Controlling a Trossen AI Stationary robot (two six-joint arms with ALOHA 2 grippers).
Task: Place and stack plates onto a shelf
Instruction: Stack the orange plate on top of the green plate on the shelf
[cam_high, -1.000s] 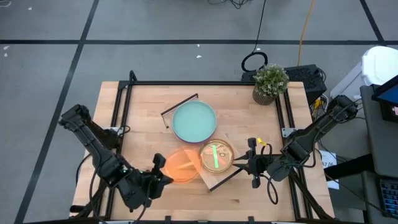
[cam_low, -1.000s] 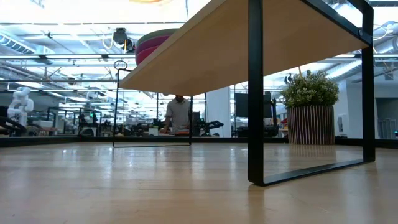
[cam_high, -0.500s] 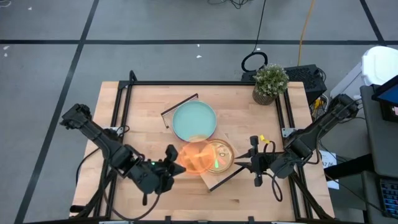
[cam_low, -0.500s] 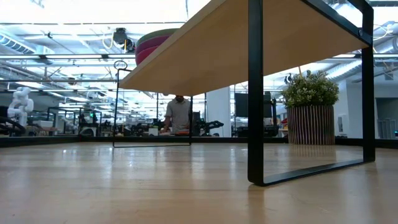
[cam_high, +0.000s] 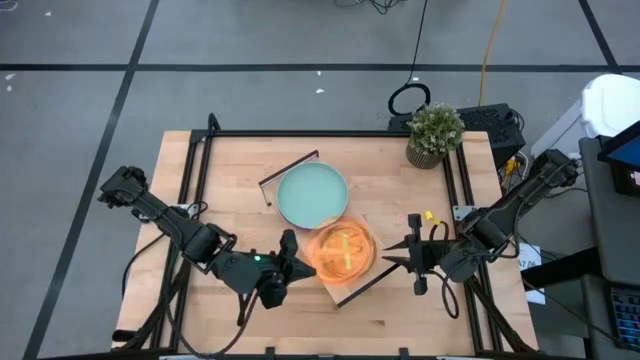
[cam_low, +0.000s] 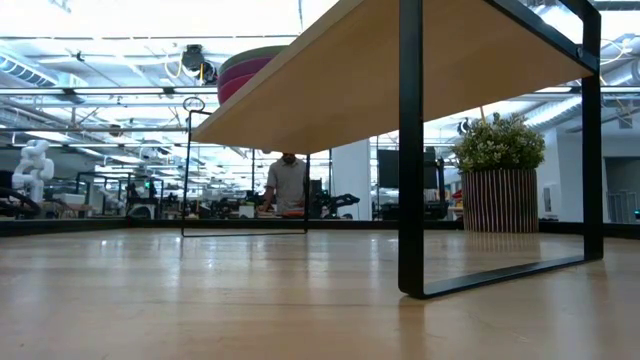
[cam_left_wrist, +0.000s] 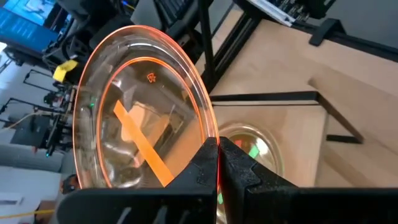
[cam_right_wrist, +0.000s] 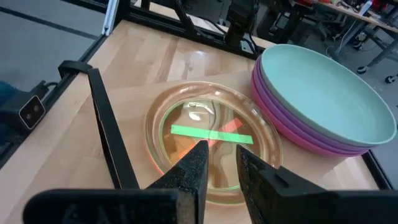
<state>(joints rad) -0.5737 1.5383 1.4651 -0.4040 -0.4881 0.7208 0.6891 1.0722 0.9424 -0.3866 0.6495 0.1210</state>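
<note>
The left tool (cam_high: 292, 258) is clamped on the rim of a translucent orange round plastic plate (cam_high: 336, 249), holding it over the small translucent green-banded plates (cam_right_wrist: 211, 144) at the near end of the light wooden shelf (cam_high: 345, 288). Beside them on the shelf's far end sits a stack of three large plates, teal on top (cam_high: 311, 194), leaving bare desk (cam_high: 230, 170) to the left. The right tool (cam_high: 406, 259) waits just right of the shelf, fingers narrowly apart.

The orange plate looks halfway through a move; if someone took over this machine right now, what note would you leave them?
Left gripper: shut on the orange plate, holding it over the small stack of clear plates on the shelf.
Right gripper: empty, fingers slightly apart, waiting beside the shelf.
Done: the large plates, teal on top of purple ones, are stacked on the shelf, next to the small stack.
Left: lower the orange plate onto the small stack and release.
</note>
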